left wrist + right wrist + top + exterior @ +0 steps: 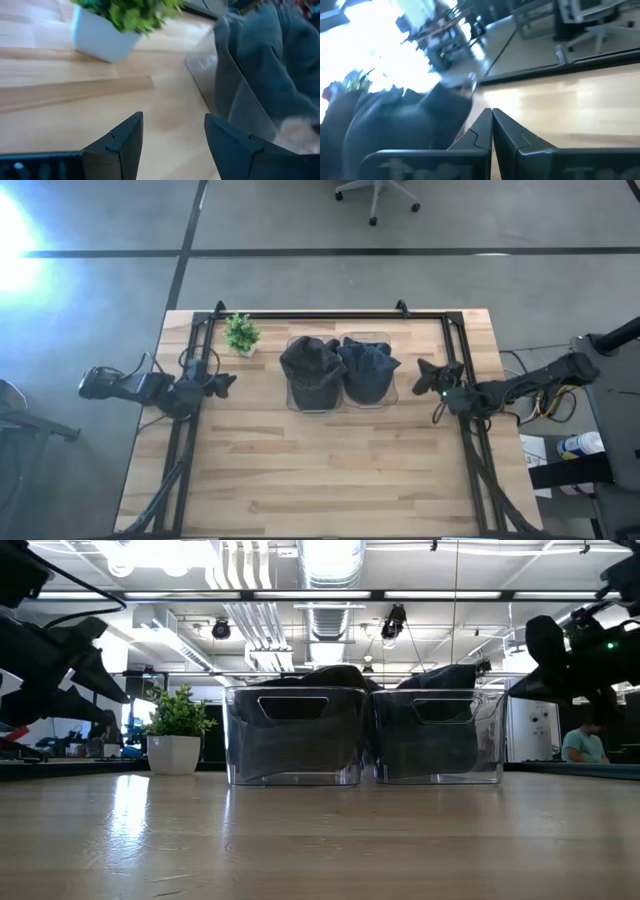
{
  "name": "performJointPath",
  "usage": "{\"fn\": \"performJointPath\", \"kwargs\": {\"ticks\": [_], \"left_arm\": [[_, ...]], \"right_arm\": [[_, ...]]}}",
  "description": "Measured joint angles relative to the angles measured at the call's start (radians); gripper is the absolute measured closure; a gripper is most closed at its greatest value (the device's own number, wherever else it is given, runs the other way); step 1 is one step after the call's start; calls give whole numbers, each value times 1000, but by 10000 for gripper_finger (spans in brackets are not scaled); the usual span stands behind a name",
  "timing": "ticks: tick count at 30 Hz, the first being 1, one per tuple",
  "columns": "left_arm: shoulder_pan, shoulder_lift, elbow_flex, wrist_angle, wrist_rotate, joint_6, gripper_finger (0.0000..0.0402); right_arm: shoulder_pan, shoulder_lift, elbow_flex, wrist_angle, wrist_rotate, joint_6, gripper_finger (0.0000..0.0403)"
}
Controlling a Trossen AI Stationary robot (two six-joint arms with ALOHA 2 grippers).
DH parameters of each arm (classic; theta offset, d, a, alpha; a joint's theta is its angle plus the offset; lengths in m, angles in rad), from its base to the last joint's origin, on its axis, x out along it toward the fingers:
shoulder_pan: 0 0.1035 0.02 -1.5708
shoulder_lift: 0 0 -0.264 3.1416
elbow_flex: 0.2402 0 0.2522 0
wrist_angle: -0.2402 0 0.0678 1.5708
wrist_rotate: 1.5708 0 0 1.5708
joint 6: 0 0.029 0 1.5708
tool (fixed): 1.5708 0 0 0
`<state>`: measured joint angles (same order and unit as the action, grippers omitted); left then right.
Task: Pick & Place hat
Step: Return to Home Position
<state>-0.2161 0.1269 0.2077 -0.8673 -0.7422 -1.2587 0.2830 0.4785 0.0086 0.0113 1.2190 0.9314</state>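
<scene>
Two dark grey hats sit in two clear plastic bins side by side at the table's far middle: one hat (312,365) in the left bin (293,736), the other hat (369,367) in the right bin (437,736); each rises above its bin's rim. My left gripper (228,382) hovers left of the bins, open and empty; its wrist view shows the gripper (173,131) facing the left bin (235,85). My right gripper (424,376) hangs right of the bins, shut and empty; in its wrist view the gripper (492,116) points past a hat (400,120).
A small green plant in a white pot (242,335) stands at the table's far left, close to my left gripper. A black frame rail (320,316) runs along the far edge. Bare wood (320,470) fills the near half.
</scene>
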Motion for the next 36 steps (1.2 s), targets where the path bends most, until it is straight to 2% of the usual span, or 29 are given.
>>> {"fn": "performJointPath", "kwargs": {"ticks": [5,10,18,22,25,36], "left_arm": [[80,-32,0,0,0,0,197],[114,-108,-3,0,2,1,197],[129,-125,-13,27,134,4,197],[130,-125,-18,29,220,3,197],[132,-126,-19,29,247,3,197],[211,-123,-21,29,255,2,197]], "right_arm": [[-99,-111,0,0,2,0,394],[-130,-235,0,0,2,0,394],[-132,-393,0,1,2,0,394],[-153,-432,0,0,3,0,394],[-181,-464,0,-2,3,0,394],[-248,-479,1,0,6,0,394]]}}
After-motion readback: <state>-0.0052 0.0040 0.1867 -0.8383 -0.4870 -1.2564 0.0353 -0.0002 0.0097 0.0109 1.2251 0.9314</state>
